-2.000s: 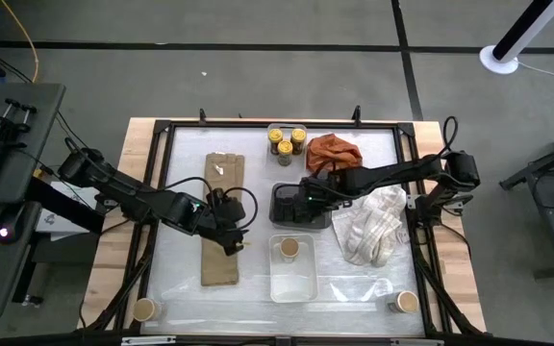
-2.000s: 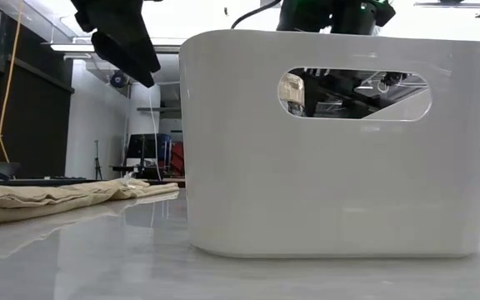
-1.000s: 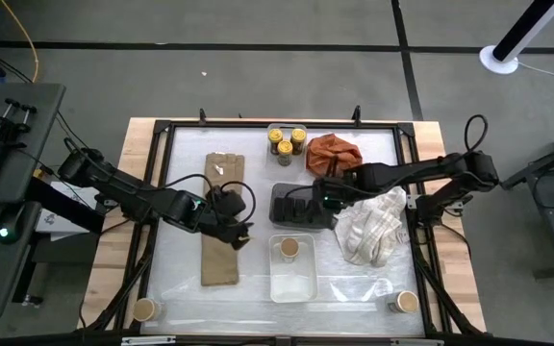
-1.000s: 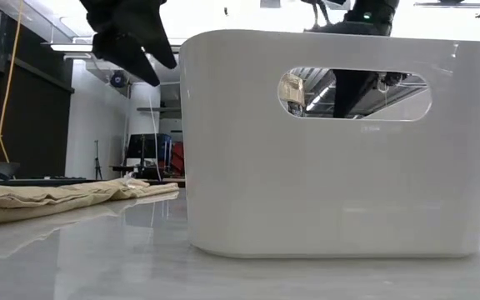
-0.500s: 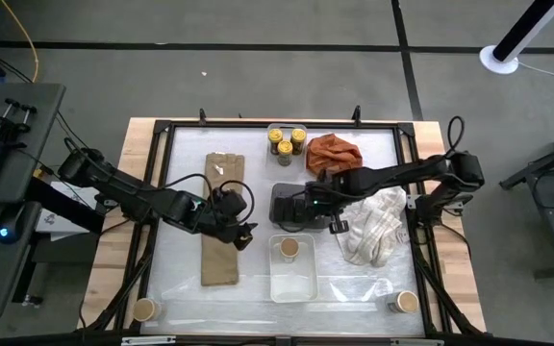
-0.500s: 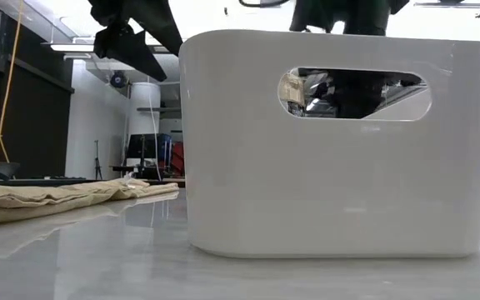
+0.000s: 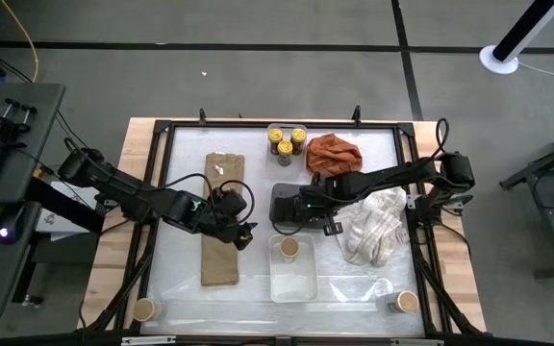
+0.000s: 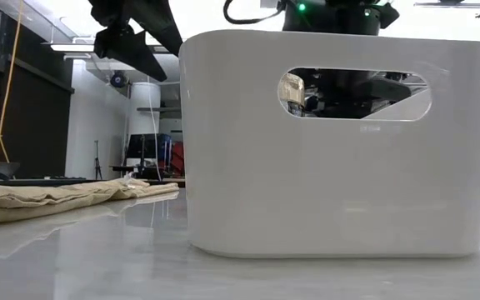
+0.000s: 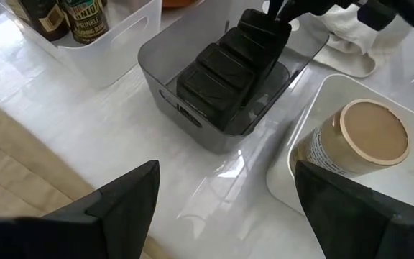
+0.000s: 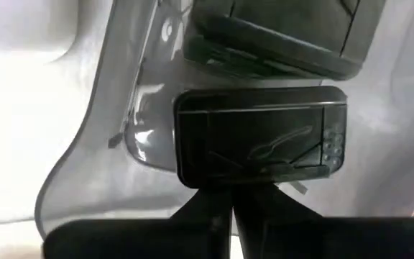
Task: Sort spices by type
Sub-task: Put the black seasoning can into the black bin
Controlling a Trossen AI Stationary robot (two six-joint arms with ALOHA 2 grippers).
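Now pushing the third dark tin in the grey tray, beside two tins already inside. Right gripper shut against that tin, low in the tray; left gripper spread wide, empty, hovering near the tan cloth. Next, probably: settle the tin flat, lift clear. From above, tins hidden under the arm; both wrist views showing them, the left also one tan-topped tub in the white tray.
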